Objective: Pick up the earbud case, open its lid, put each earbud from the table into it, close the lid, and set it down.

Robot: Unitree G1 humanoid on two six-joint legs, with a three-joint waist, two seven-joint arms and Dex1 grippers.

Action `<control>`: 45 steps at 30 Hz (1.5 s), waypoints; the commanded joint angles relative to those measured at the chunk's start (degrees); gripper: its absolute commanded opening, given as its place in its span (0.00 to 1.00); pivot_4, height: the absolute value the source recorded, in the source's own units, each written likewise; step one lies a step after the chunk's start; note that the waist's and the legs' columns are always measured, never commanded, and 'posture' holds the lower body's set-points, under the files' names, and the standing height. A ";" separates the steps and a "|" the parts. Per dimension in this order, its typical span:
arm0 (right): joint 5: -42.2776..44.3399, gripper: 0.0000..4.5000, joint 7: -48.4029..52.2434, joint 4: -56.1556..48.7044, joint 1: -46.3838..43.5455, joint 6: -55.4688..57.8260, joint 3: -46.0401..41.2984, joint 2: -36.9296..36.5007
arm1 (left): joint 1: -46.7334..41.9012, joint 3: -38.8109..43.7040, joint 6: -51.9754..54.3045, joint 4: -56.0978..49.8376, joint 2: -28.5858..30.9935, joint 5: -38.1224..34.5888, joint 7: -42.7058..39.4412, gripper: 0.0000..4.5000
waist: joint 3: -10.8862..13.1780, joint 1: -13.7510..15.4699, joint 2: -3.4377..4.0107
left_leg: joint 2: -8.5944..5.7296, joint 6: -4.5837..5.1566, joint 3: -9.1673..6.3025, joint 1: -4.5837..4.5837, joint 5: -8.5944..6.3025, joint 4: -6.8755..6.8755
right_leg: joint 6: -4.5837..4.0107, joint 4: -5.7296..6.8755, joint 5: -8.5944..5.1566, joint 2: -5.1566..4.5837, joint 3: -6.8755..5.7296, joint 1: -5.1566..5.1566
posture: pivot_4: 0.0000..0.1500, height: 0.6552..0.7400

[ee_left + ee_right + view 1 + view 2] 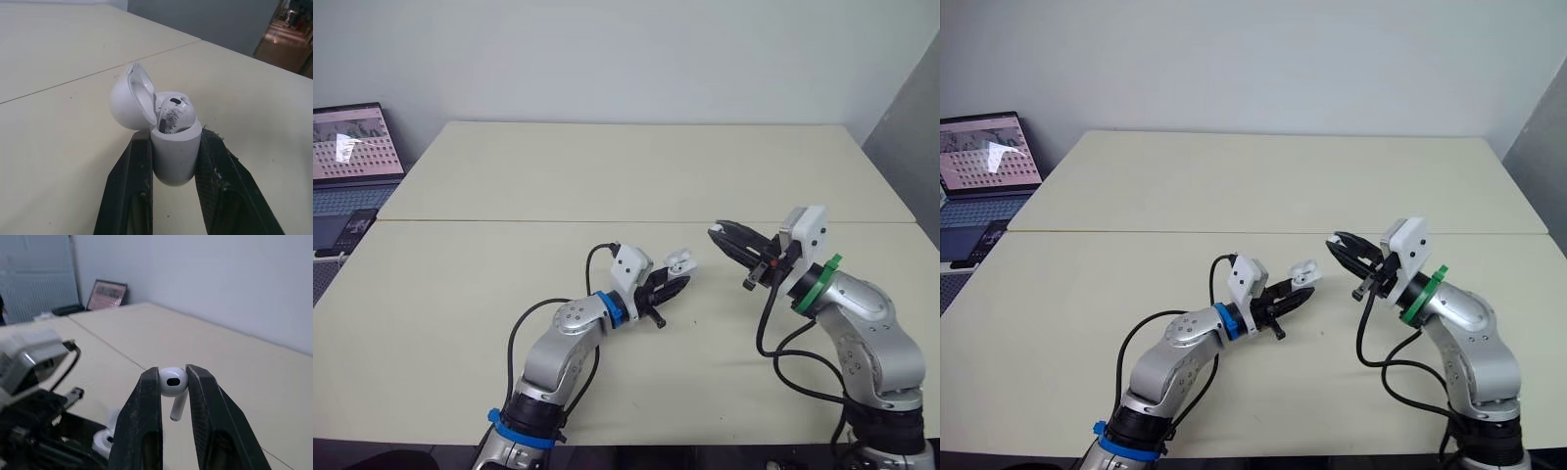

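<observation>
Right wrist view | right gripper (pixel 172 374) pinches earbud (pixel 172 382) | left gripper (pixel 174 138) clamps open earbud case (pixel 174 159), second earbud (pixel 174 111) apparently inside

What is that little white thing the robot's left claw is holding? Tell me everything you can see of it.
It is the earbud case, small, white and rounded, looking like glossy plastic. Its hinged lid is swung open, and one earbud, marked with dark smudges, sits inside. The left gripper pinches its body between two black fingers, opening facing up, seemingly lifted above the cream table.
</observation>
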 commanded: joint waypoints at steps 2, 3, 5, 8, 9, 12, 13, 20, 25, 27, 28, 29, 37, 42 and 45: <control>0.77 0.08 -1.74 -0.64 0.52 -4.19 2.16 1.16 | -0.84 0.33 -0.20 -4.02 -0.77 -2.62 -0.91 0.17 | 0.00 -0.09 0.00 | 0.00 0.00 -0.01 0.00 0.00 0.00 | 0.00 0.00 0.00 0.00 -0.01 0.00 | 1.00 1.00; 0.45 0.08 -1.75 -0.23 0.74 -5.22 2.86 1.33 | -0.85 0.46 -0.01 -4.31 -0.89 -3.22 -1.11 0.17 | 0.00 -0.12 0.01 | 0.00 0.00 -0.01 0.00 0.00 0.00 | 0.00 0.00 0.00 0.00 -0.01 -0.01 | 1.00 1.00; -0.02 0.08 -1.90 0.32 1.33 -7.03 3.98 1.62 | -0.86 0.61 0.08 -4.82 -0.97 -4.21 -1.62 0.17 | 0.00 -0.19 0.01 | 0.00 0.00 -0.01 0.00 0.00 -0.01 | 0.00 0.00 0.00 0.00 -0.01 -0.01 | 1.00 1.00; -0.66 0.08 -1.84 1.17 2.46 -9.56 5.60 1.46 | -0.96 1.09 0.43 -5.52 -1.25 -5.93 -2.00 0.17 | 0.00 -0.25 0.01 | 0.00 0.00 0.00 0.00 0.00 0.00 | 0.00 0.00 0.00 0.01 -0.01 -0.01 | 1.00 1.00; -0.90 0.08 -1.78 1.56 2.88 -10.46 6.09 1.35 | -1.08 1.28 0.58 -5.78 -1.35 -6.61 -2.09 0.17 | 0.00 -0.27 0.01 | 0.00 0.00 0.00 0.00 0.00 0.00 | 0.00 0.00 0.00 0.00 -0.01 -0.01 | 1.00 1.00; -1.36 0.08 -1.88 2.71 3.78 -12.73 6.81 0.98 | -1.39 1.69 1.03 -6.34 -1.30 -8.04 -2.05 0.17 | 0.00 -0.32 0.01 | 0.00 0.00 -0.01 0.00 0.00 -0.01 | 0.00 -0.01 0.00 0.00 -0.02 0.00 | 1.00 1.00; -1.36 0.08 -1.94 3.01 3.94 -13.24 6.91 0.85 | -1.49 1.77 1.11 -6.36 -1.21 -8.38 -2.00 0.17 | 0.00 -0.34 0.01 | 0.00 0.00 -0.01 0.00 0.00 0.00 | 0.00 -0.01 0.00 0.01 -0.01 0.00 | 1.00 1.00; -0.91 0.08 -2.14 4.63 5.27 -15.37 6.37 -0.39 | -2.07 2.17 1.02 -6.13 -0.78 -9.72 -2.38 0.17 | 0.00 -0.49 0.00 | 0.01 0.00 -0.01 0.01 0.00 -0.01 | 0.00 -0.01 0.00 0.02 -0.01 0.00 | 1.00 1.00; -0.83 0.08 -1.97 5.36 5.66 -15.66 6.63 -1.20 | -2.35 2.26 0.81 -5.90 -0.66 -9.81 -2.68 0.17 | 0.00 -0.59 0.01 | 0.00 0.00 -0.01 0.01 0.00 -0.01 | 0.00 -0.01 0.00 0.02 -0.01 0.00 | 1.00 1.00; -1.36 0.08 -2.00 5.78 5.75 -15.54 6.81 -1.87 | -2.47 2.23 0.71 -5.75 -0.60 -9.73 -2.85 0.17 | 0.00 -0.63 0.01 | 0.00 0.00 -0.01 0.01 0.00 -0.01 | 0.00 -0.01 0.00 0.02 -0.01 0.00 | 1.00 1.00; -0.74 0.16 -1.83 5.58 5.78 -14.45 6.81 -2.33 | -2.49 2.18 0.71 -5.76 -0.53 -9.68 -2.92 0.17 | 0.00 -0.64 0.00 | 0.01 0.00 -0.01 0.01 0.00 -0.01 | 0.00 -0.01 0.00 0.02 -0.01 0.00 | 1.00 1.00; -0.23 0.24 -1.72 5.53 5.76 -13.71 6.83 -2.66 | -2.55 2.14 0.66 -5.65 -0.50 -9.62 -3.00 0.17 | 0.00 -0.64 0.01 | 0.00 0.00 -0.01 0.01 0.00 -0.01 | 0.00 -0.01 0.00 0.02 -0.01 0.00 | 1.00 1.00; 7.31 0.69 -3.90 1.61 3.95 -10.14 3.64 -2.26 | -1.52 1.86 -0.77 -3.67 1.65 -8.44 -5.33 0.17 | 0.00 -0.73 0.01 | 0.01 0.00 -0.01 0.01 0.00 -0.01 | 0.00 -0.01 0.00 0.02 0.00 0.01 | 1.00 1.00; 26.44 0.69 -5.64 0.67 1.71 5.90 -4.29 -7.70 | -0.96 1.27 -4.69 0.25 5.43 -8.25 -13.36 0.17 | 0.00 -0.73 0.01 | 0.00 0.01 -0.04 0.00 -0.01 -0.02 | 0.00 -0.03 0.00 0.01 -0.01 0.02 | 1.00 1.00; 29.99 0.55 -6.09 4.63 -0.64 11.39 -6.71 -12.03 | -0.47 1.25 -5.02 0.82 8.07 -11.91 -21.93 0.17 | 0.01 -0.97 0.02 | 0.00 0.03 -0.01 0.00 -0.02 -0.03 | 0.00 -0.04 0.00 0.02 -0.01 0.02 | 1.00 1.00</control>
